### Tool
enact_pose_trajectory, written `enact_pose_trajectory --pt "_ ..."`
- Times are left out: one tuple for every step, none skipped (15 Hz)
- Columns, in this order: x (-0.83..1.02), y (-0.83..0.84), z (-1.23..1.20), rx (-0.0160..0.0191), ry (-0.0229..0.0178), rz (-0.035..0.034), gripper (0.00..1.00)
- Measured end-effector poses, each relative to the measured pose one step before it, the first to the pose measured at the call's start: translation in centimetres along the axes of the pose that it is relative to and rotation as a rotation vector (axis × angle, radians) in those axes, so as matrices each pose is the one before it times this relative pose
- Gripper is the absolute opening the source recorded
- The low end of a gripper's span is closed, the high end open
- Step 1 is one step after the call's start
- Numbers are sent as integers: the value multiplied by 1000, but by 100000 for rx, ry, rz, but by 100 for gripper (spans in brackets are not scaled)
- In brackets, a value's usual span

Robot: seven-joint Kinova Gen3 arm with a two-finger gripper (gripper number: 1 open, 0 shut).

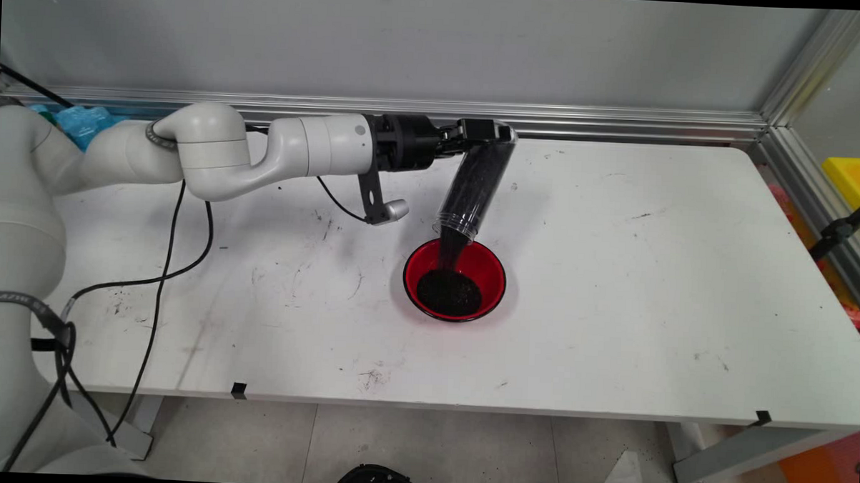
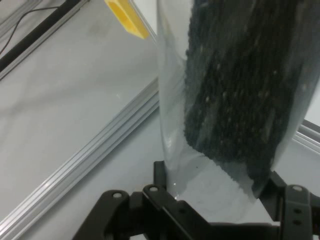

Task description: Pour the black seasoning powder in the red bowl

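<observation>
1. The gripper (image 1: 485,131) reached in from the left at the far side of the table, its fingers (image 2: 165,186) clamped on the closed end of a clear plastic cup (image 1: 475,182); in the hand view the cup (image 2: 235,90) rose between the two fingers, filling the upper right of the picture.
2. The white table (image 1: 650,278) carried scuffs and dark specks, with an aluminium rail (image 1: 620,119) along its far edge below the grey wall.
3. The cup was tipped mouth-down and tilted, its rim just above the far edge of a red bowl (image 1: 454,279).
4. The bowl stood on the table near the middle, below and slightly left of the gripper.
5. Dark granules (image 1: 448,292) filled much of the cup, and a stream of them fell from its mouth onto a heap in the bowl's bottom.
</observation>
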Motion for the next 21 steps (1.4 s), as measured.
enact_pose_trajectory --pt "34 13 63 -89 2 -82 0" --pt "34 5 59 -96 5 -166 0" --pt "19 -10 51 -80 -24 -156 0" --pt "22 -14 47 -101 -51 -231 0" --pt "13 -22 41 -107 -65 -215 0" --pt "9 -10 22 -119 -59 -287 0" --pt "8 -3 14 -112 -37 -189 0" --pt "19 -2 -2 -207 -39 -488 0" --pt "28 0 -16 -311 4 -654 0" --pt "31 -20 -47 -299 20 -695 0" --pt "25 -45 -58 -256 27 -702 0" --pt "16 -69 -61 -307 -5 -869 0" --pt "-10 -72 -74 -454 -81 -1152 0" --pt "-12 -64 -69 -711 -55 -1643 0" --pt "-1 -48 -64 -674 8 -1599 0" --pt "3 -67 -61 -858 79 -2095 0" --pt "-12 -84 -42 -733 101 -1995 0" --pt "-8 -60 -30 -466 75 -1340 0" --pt "-25 -132 -50 -854 236 -2520 0" --pt "-34 -151 -60 -809 280 -2452 0" --pt "-43 -148 -64 -630 259 -2037 0"
